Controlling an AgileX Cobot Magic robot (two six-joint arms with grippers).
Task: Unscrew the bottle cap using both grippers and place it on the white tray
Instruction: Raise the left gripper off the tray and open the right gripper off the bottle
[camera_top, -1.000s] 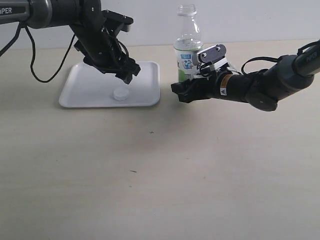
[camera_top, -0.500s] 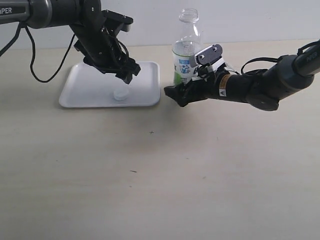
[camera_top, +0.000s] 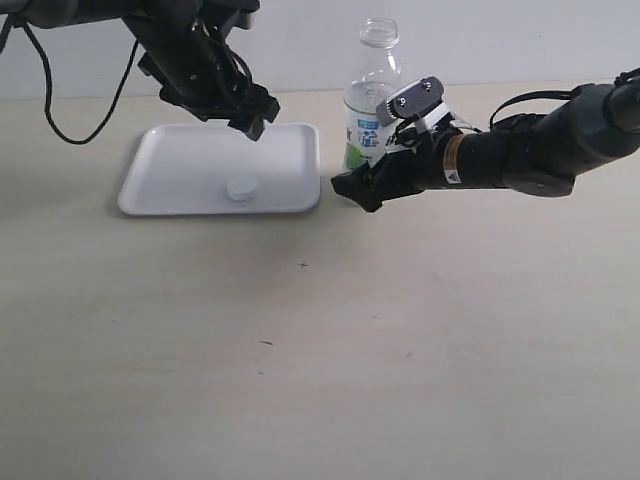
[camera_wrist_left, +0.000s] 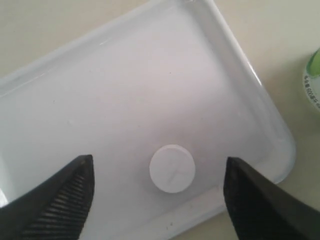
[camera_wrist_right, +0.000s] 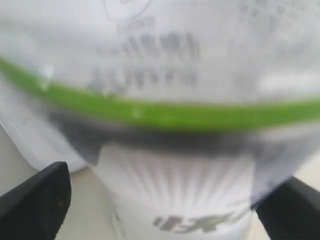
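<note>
1. White on white: the bottle cap (camera_top: 241, 187) lies flat in the white tray (camera_top: 170, 165), left of centre in the exterior view, near the tray's front rim but clear of it, in the same spot as a second ago
2. The left gripper (camera_top: 256, 112) has lifted away from the tray towards the upper left of the frame; its jaws are released with nothing between them, and the left wrist view shows the cap well below the gap
3. The right gripper (camera_top: 362, 170) has let go: a second ago its jaws were clenched on the label of the bottle (camera_top: 378, 55), and now they are spread to either side of its lower body; in the right wrist view one black tip stands clear of the plastic, while the other is half hidden behind it, so I cannot tell whether it still touches
4. The bottle stands upright on the counter (camera_top: 320, 350) in the upper middle of the frame, just right of the tray's right rim, with its neck open and bare
5. With the cap off and resting in the tray and both jaws released, the task looks as good as done; what seems left is for the arms to withdraw, and the right one should back out straight so it does not knock the light bottle over
6. The cap is a small, smooth round disc with a faint moulded mark across its top; the bottle is slim and clear, with a white and blue label and a green band low on it
</note>
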